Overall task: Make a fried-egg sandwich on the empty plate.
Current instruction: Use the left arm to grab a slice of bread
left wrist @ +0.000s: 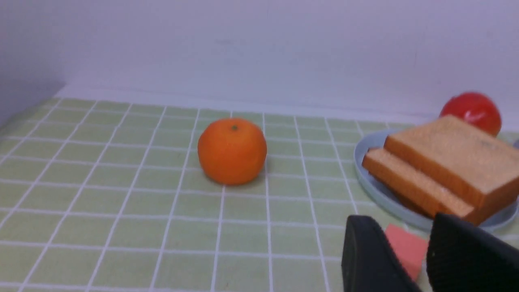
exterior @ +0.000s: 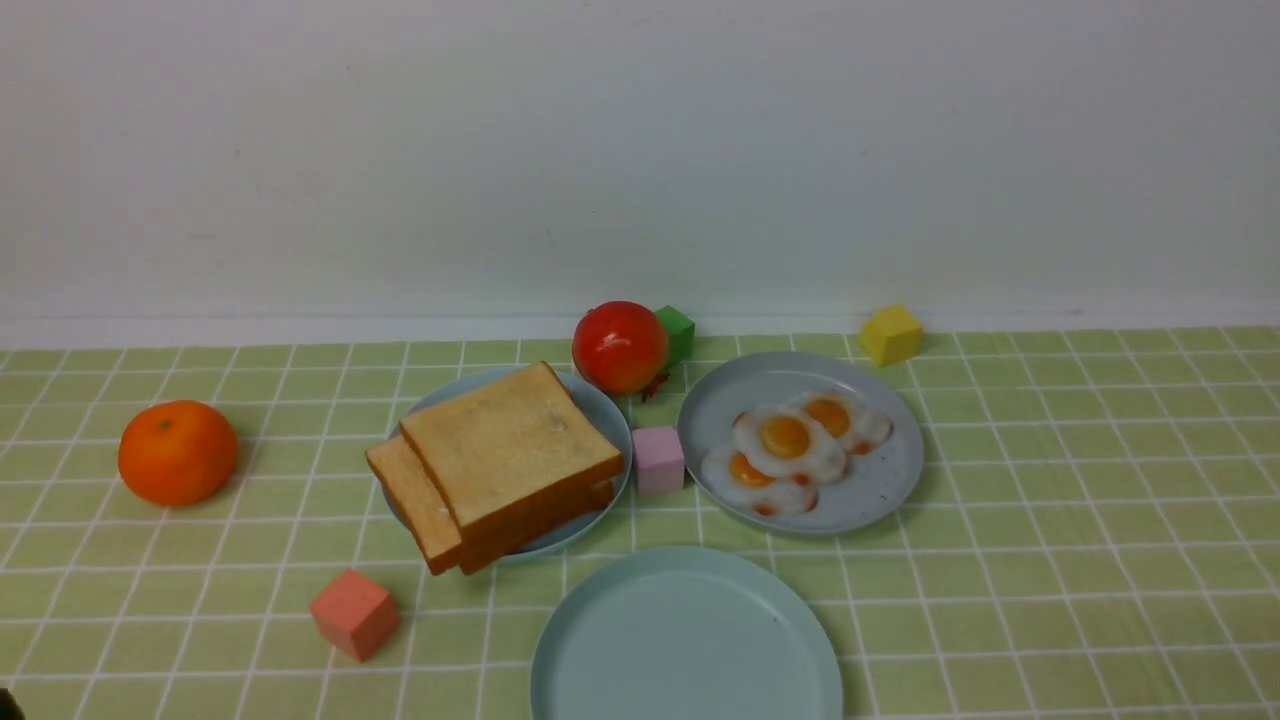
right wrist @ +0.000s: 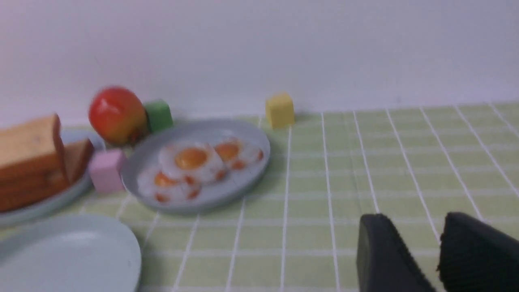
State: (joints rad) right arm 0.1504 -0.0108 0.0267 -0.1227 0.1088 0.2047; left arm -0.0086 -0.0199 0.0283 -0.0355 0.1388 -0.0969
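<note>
The empty plate (exterior: pixel 610 660), pale aqua, lies at the table's front centre and holds nothing; it also shows in the right wrist view (right wrist: pixel 69 251). Behind it to the left, toast slices (exterior: pixel 510 450) are stacked on a grey-blue plate (exterior: pixel 603 402). To the right, three fried eggs (exterior: pixel 785 440) overlap on another grey-blue plate (exterior: pixel 885 490). No fried-egg sandwich is in view. My left gripper (left wrist: pixel 405 221) hovers open over the cloth in front of the toast (left wrist: pixel 446 162). My right gripper (right wrist: pixel 413 219) is open and empty, right of the egg plate (right wrist: pixel 243 178).
An orange (exterior: pixel 178 452) sits far left and a tomato (exterior: pixel 620 347) with a green cube (exterior: pixel 678 330) at the back. A yellow cube (exterior: pixel 890 334), a pink cube (exterior: pixel 658 458) between the plates and a salmon cube (exterior: pixel 353 613) stand around. A wall closes the back.
</note>
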